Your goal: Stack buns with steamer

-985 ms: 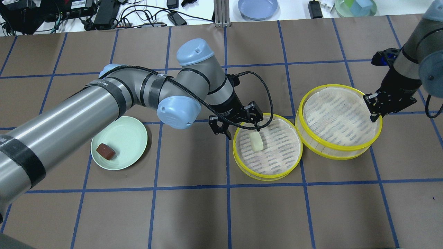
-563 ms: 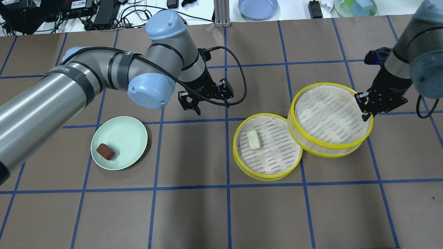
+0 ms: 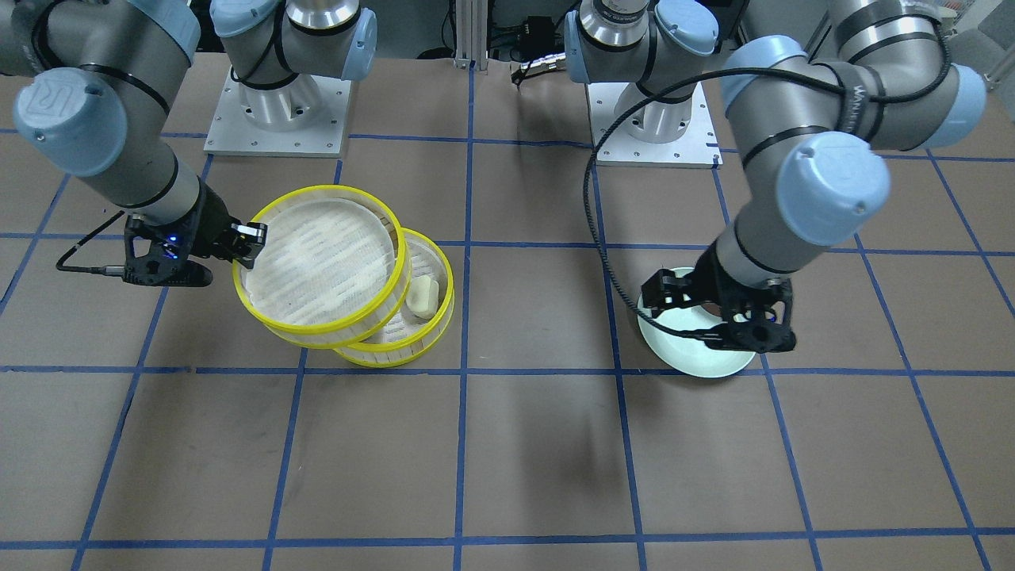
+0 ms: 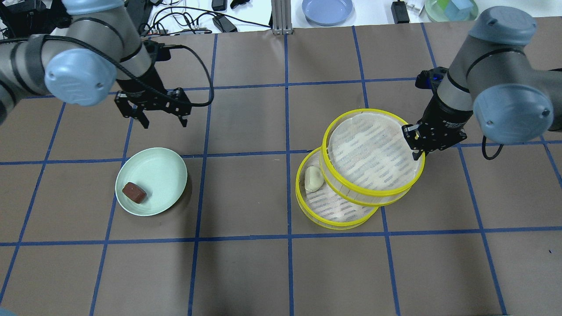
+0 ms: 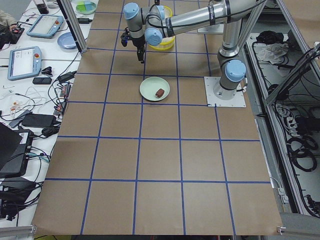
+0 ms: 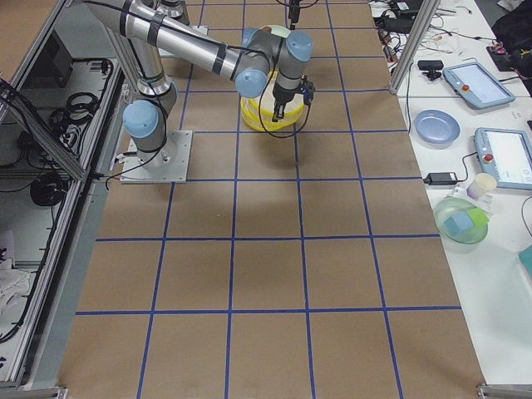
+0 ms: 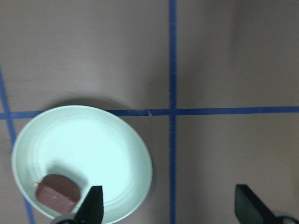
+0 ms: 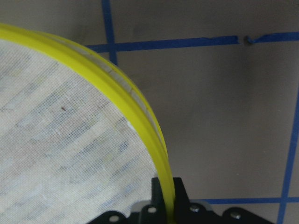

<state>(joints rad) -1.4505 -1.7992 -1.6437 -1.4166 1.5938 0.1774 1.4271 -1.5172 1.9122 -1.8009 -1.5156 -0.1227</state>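
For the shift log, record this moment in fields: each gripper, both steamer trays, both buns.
lower tray: lying flat, holds the cream bun
upper tray: empty, tilted, partly over the lower tray, off-centre
right gripper: shut on the upper tray's rim
brown bun: on the mint-green plate
left gripper: open, empty, raised beside the mint-green plate
stack: not yet aligned

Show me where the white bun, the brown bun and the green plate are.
white bun (image 4: 312, 180), overhead view, middle of its top.
brown bun (image 4: 134, 192), overhead view, middle of its top.
green plate (image 4: 161, 171), overhead view, bare floor beside the bun.
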